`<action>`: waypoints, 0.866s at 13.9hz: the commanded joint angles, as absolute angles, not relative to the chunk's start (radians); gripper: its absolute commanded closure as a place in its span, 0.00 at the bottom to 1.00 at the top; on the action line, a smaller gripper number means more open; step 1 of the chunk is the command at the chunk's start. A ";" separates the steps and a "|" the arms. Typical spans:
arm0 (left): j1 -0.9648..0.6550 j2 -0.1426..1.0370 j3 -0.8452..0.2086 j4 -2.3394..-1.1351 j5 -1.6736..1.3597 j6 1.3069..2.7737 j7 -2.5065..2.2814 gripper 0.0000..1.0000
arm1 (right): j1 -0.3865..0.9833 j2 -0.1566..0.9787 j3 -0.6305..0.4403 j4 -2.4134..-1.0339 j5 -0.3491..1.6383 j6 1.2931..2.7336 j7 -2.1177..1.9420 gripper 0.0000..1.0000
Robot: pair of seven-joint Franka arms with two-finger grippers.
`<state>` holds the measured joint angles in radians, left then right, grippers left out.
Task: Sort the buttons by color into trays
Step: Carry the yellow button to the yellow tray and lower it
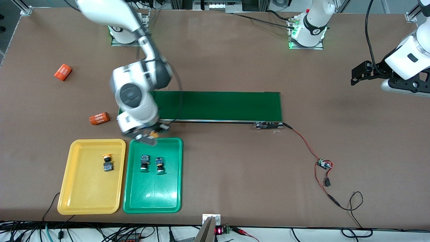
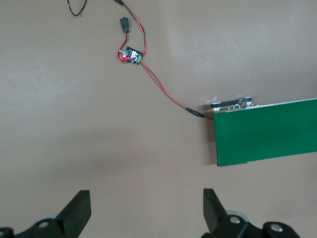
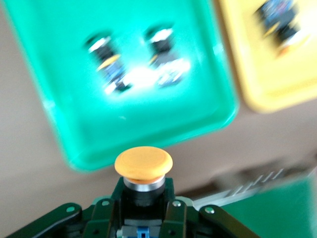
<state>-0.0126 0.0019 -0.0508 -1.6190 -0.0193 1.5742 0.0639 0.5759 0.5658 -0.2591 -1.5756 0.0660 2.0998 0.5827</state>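
My right gripper (image 1: 149, 136) (image 3: 143, 198) is shut on a yellow-orange capped button (image 1: 154, 134) (image 3: 143, 163), over the green tray's (image 1: 153, 196) (image 3: 59, 99) edge next to the conveyor. Two green-capped buttons (image 1: 144, 162) (image 1: 160, 164) (image 3: 106, 69) (image 3: 166, 59) lie side by side in that tray. In the yellow tray (image 1: 87, 193) (image 3: 257, 84) beside it lies one yellow-capped button (image 1: 107, 163) (image 3: 277, 22). My left gripper (image 1: 361, 72) (image 2: 147, 203) waits open and holds nothing, over bare table at the left arm's end.
A long dark-green conveyor belt (image 1: 218, 106) (image 2: 267, 134) (image 3: 277, 208) lies farther from the camera than the trays. Two orange cylinders (image 1: 62, 72) (image 1: 99, 118) lie toward the right arm's end. A small circuit board (image 1: 324, 164) (image 2: 130, 55) with red wires trails from the belt.
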 commanded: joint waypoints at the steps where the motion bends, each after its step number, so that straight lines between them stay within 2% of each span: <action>1: -0.018 -0.014 -0.049 -1.634 -0.023 1.585 0.061 0.00 | 0.435 0.635 -0.245 -1.473 0.035 2.079 0.355 0.97; 7: -0.018 -0.014 -0.049 -1.634 -0.021 1.585 0.061 0.00 | 0.215 0.728 -0.244 -1.428 0.034 2.157 -0.136 0.97; 12: -0.018 -0.014 -0.049 -1.634 -0.021 1.586 0.061 0.00 | 0.155 0.776 -0.241 -1.428 0.041 2.229 -0.279 0.97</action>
